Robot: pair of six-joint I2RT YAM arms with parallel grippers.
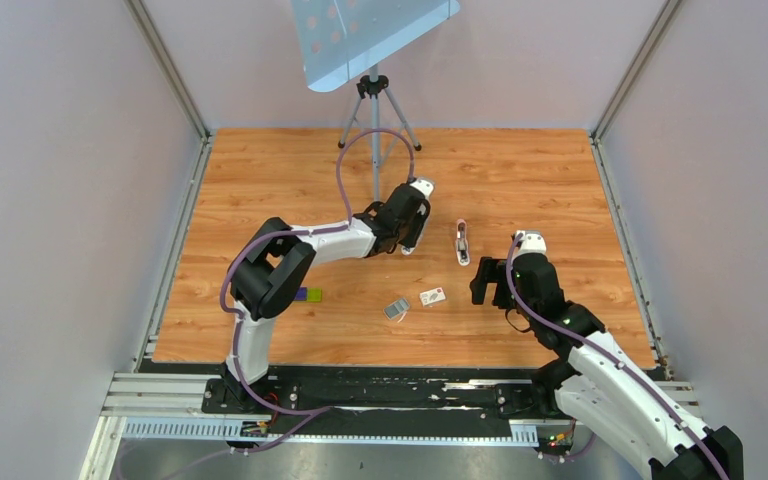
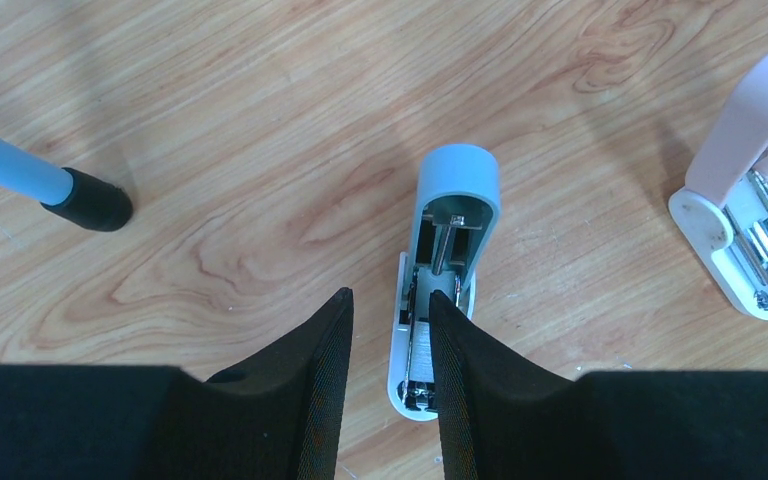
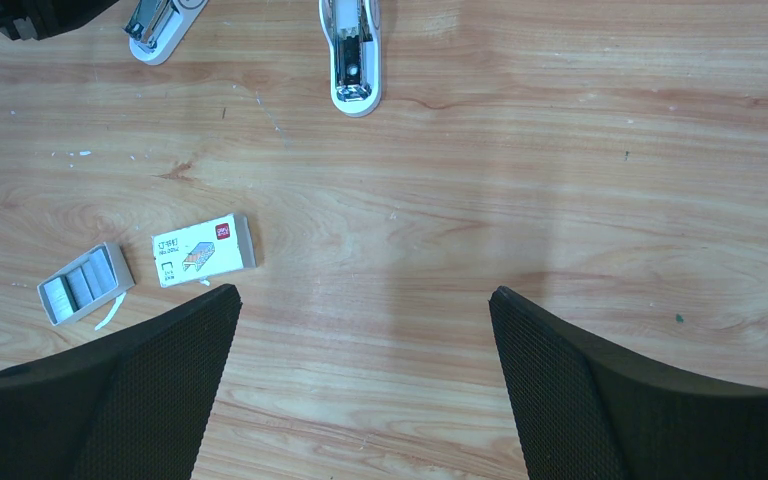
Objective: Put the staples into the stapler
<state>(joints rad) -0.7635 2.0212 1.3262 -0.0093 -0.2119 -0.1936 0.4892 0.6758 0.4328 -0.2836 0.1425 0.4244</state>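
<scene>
The pale pink stapler lies open mid-table; it sits at the right edge of the left wrist view and at the top of the right wrist view. To its left lies a second, blue-topped stapler, lid up, a silver strip in its channel. My left gripper hangs over the blue stapler's white base, jaws partly open, the right finger covering one edge. A grey tray of staples and its white box lie nearer. My right gripper stands wide open over bare wood.
A tripod with a tilted perforated plate stands at the back, one rubber foot close to my left gripper. A purple-and-green block lies by the left arm. Grey walls enclose the wooden table.
</scene>
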